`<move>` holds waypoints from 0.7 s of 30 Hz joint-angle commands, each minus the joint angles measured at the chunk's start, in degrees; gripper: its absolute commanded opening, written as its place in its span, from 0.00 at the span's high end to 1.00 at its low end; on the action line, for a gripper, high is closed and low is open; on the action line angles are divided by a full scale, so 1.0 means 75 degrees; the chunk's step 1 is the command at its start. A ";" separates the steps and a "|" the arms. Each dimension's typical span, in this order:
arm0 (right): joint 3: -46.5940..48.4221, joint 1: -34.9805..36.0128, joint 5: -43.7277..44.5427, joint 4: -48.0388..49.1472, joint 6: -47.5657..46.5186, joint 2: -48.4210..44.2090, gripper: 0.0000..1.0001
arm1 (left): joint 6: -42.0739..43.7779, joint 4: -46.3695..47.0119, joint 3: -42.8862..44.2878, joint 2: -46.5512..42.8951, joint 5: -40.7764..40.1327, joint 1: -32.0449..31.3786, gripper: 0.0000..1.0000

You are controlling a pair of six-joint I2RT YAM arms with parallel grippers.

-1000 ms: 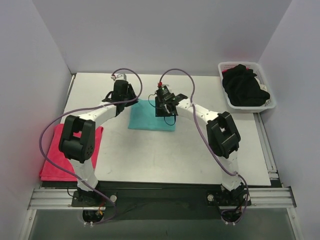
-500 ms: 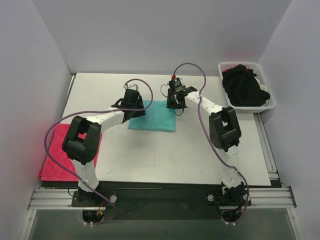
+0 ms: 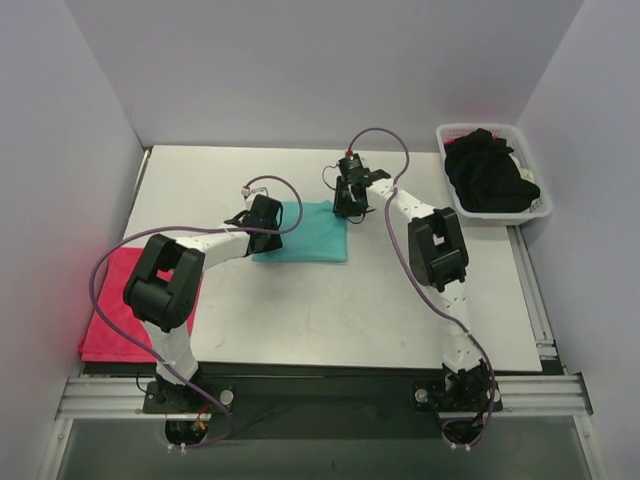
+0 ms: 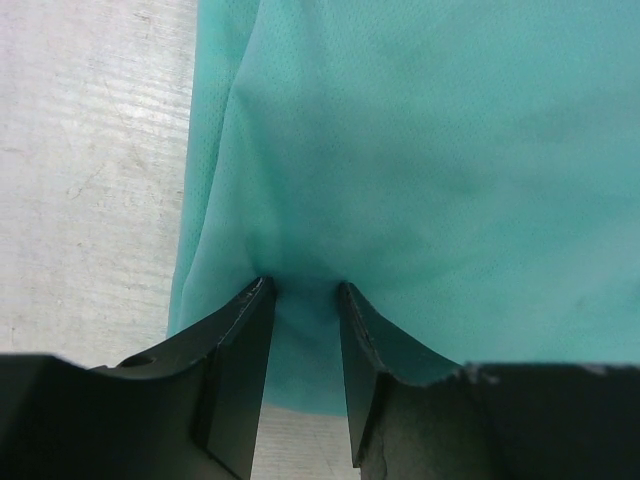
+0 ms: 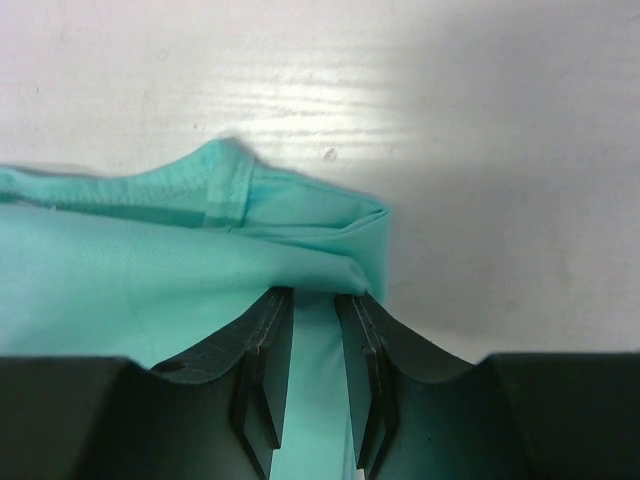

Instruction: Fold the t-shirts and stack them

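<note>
The teal-green t-shirt (image 3: 310, 236) lies folded into a rectangle at the middle back of the table. My left gripper (image 3: 268, 216) is at its left edge, shut on a pinch of teal cloth (image 4: 430, 150) that puckers between the fingertips (image 4: 256, 300). My right gripper (image 3: 346, 203) is at its far right corner, shut on the folded edge (image 5: 120, 280) next to a hem. The pinkish-red t-shirt (image 3: 112, 312) lies flat at the table's left front edge. Black t-shirts (image 3: 488, 172) are heaped in the basket.
The white slotted basket (image 3: 543, 206) stands at the back right corner. Purple cables loop over both arms. Bare white tabletop (image 3: 330, 310) spreads in front of the teal shirt and to its right. Walls close in the left, back and right.
My left gripper has moved from the shirt's far left corner down to its left edge. My right gripper has moved to the far right corner. The teal shirt has shifted slightly left.
</note>
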 commanded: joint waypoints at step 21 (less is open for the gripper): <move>-0.0132 -0.0724 0.0035 -0.0676 -0.0219 -0.1403 0.65 | 0.0790 -0.0832 0.0661 -0.1797 0.0572 0.0790 0.32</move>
